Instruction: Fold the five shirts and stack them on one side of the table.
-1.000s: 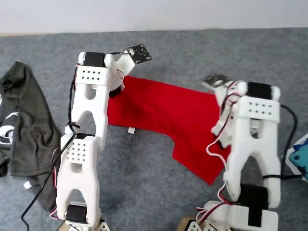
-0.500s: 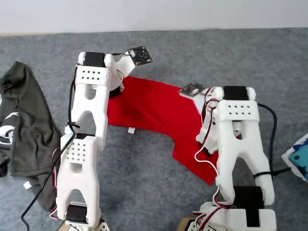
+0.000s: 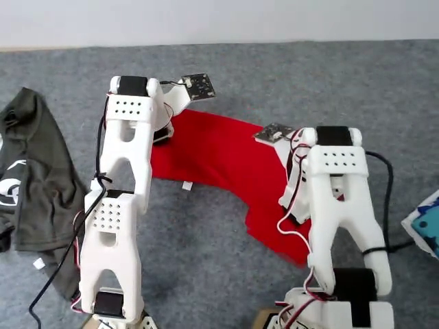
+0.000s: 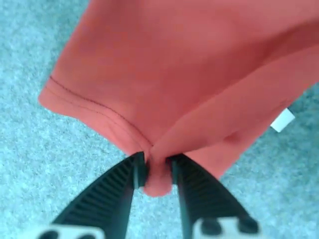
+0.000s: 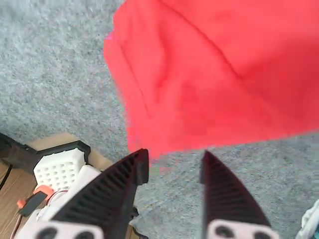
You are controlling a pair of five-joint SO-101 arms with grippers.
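A red shirt [image 3: 219,157] lies spread on the grey carpeted table, one lobe running toward the front right. My left gripper [image 4: 154,174] is part open around a fold at the red shirt's [image 4: 189,64] hemmed corner; from above the left gripper [image 3: 163,130] is at the cloth's left end. The right arm [image 3: 333,178] stands over the shirt's right half. My right gripper [image 5: 172,167] is open just off the edge of the red shirt [image 5: 209,69], with grey carpet between its fingers. A dark olive shirt [image 3: 34,178] lies crumpled at the far left.
A blue and white piece of cloth [image 3: 426,223] pokes in at the right edge. A small white tag [image 3: 186,186] sticks out of the red shirt's near edge. Bare grey carpet [image 3: 309,75] runs behind the arms. An arm's base [image 5: 55,172] sits on a wooden edge.
The right arm has swung left over the shirt's right half, then settled. The shirt's front right corner has shifted a little. The left arm has barely moved.
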